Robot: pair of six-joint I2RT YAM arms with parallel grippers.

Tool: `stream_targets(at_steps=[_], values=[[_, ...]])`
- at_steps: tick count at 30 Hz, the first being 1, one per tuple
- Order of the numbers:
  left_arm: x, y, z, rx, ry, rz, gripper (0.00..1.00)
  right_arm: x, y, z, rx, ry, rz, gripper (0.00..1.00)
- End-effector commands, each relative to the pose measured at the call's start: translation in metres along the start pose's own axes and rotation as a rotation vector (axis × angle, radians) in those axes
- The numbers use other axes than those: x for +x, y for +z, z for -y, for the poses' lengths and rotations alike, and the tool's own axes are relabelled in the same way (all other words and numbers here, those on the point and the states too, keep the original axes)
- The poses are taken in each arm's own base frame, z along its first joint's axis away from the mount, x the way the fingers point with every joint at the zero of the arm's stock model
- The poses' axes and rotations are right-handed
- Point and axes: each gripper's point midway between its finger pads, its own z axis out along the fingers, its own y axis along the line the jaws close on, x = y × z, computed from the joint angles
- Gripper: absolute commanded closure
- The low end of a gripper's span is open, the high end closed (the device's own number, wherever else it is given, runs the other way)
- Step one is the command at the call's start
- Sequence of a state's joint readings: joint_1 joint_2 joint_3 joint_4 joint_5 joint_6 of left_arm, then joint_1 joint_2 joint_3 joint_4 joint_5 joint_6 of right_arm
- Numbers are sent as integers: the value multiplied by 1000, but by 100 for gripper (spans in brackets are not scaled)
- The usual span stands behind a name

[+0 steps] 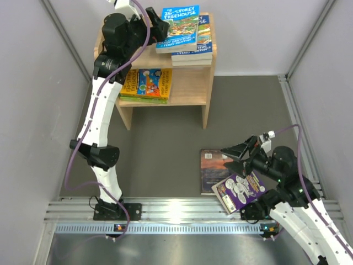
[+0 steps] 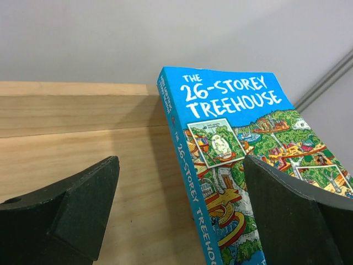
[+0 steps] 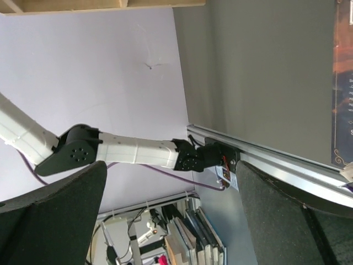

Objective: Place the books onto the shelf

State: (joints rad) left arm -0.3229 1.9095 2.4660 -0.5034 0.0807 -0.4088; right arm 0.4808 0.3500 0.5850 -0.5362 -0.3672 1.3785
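Left claw [image 2: 181, 176] agape; blue book [image 2: 231, 143] flat, long axis front-to-back on shelf [image 2: 66, 121].

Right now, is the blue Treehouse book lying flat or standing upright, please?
Lying flat: the blue Treehouse book rests cover-up on a stack atop the shelf.

Shelf [image 1: 208, 99]: top's left end hidden by left arm [image 1: 101, 110]. Brown book [image 1: 212, 165]: near right corner under purple book [image 1: 240, 190].

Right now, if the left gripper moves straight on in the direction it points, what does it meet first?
Probably the blue Treehouse book: its spine lies between the open jaws of the left gripper, close ahead. Depth is unclear, so the shelf top beside it could come first.
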Motion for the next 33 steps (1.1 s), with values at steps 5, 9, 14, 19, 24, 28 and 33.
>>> stream_targets(at_steps=[5, 9, 14, 19, 24, 28, 33], values=[[-17, -8, 5, -34, 100, 63, 1, -8, 7, -11, -68, 23, 22, 0], [3, 5, 20, -2, 127, 28, 1, -9, 10, -6, -62, 31, 25, 0], [14, 12, 60, 132, 116, 25, 1, -10, 12, 0, -58, 43, 30, 0], [25, 23, 81, 200, 50, 15, 1, -11, 12, 4, -56, 55, 29, 0], [33, 28, 93, 217, 38, 19, 1, -14, 13, 8, -55, 62, 27, 0], [31, 29, 95, 213, 22, 33, 1, -16, 14, 10, -56, 68, 25, 0], [19, 23, 97, 207, 7, 60, 1, -19, 17, 11, -54, 57, 18, 0]])
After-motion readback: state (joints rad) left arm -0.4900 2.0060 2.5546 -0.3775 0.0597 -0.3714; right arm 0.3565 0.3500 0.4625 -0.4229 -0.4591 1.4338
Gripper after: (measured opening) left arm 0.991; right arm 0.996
